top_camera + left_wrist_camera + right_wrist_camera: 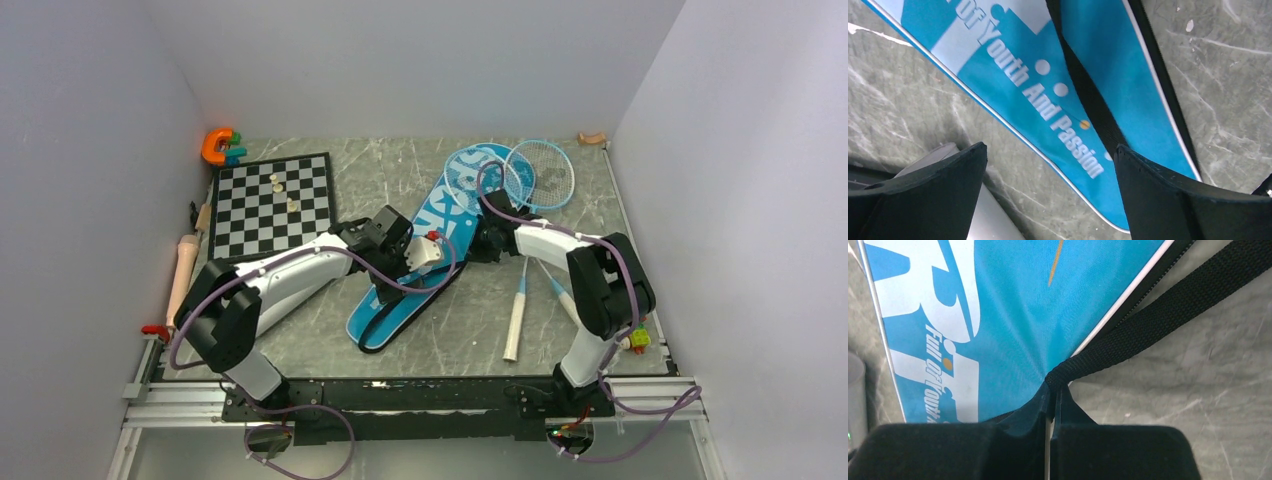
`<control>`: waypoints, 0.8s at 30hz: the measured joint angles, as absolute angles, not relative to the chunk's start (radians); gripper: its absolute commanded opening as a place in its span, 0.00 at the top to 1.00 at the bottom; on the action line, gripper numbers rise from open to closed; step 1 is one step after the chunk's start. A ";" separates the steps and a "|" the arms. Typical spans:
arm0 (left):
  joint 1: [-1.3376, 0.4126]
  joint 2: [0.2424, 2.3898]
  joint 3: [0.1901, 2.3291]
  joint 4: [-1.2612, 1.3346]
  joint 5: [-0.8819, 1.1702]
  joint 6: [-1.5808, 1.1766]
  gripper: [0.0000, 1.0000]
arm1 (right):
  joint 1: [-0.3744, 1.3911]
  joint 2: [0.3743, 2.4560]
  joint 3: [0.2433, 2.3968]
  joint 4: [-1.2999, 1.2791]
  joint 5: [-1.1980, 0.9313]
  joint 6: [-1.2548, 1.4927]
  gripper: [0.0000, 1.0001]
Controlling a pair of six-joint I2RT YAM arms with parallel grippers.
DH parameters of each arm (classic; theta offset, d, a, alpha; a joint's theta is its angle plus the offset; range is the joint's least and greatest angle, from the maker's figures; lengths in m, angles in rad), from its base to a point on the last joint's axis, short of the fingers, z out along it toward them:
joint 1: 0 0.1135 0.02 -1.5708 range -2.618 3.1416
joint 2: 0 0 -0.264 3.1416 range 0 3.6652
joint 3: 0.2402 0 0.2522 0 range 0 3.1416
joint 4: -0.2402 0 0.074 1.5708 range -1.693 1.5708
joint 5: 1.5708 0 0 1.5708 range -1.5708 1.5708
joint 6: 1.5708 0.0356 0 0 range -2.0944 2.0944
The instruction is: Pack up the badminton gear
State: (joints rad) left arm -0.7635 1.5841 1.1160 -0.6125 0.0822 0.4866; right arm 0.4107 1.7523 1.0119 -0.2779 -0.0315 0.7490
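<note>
The blue "SPORT" bag (440, 225) lies diagonally mid-table, its narrow end toward me. It also shows in the left wrist view (1108, 60) and the right wrist view (1013, 305). My left gripper (388, 288) (1050, 150) is open and empty, just above the bag's narrow end. My right gripper (482, 243) (1053, 386) is shut on the black strap (1148, 322) at the bag's right edge. Two light-blue rackets (540, 175) lie right of the bag, handles toward me. A pale-grey rounded object (943, 170), perhaps the tube, lies beside my left finger. Three small white pieces (283, 194) stand on the chessboard.
A chessboard (250, 225) lies at the back left, with an orange toy (217, 147) behind it. A wooden rolling pin (183, 275) lies along the left wall. A wooden piece (592, 139) sits in the back right corner. A small coloured toy (638, 340) lies by my right arm's base.
</note>
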 measured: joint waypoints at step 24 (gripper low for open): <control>-0.857 1.845 1.253 -0.511 0.078 0.377 0.18 | 0.473 1.649 0.969 -0.279 -0.107 0.840 0.98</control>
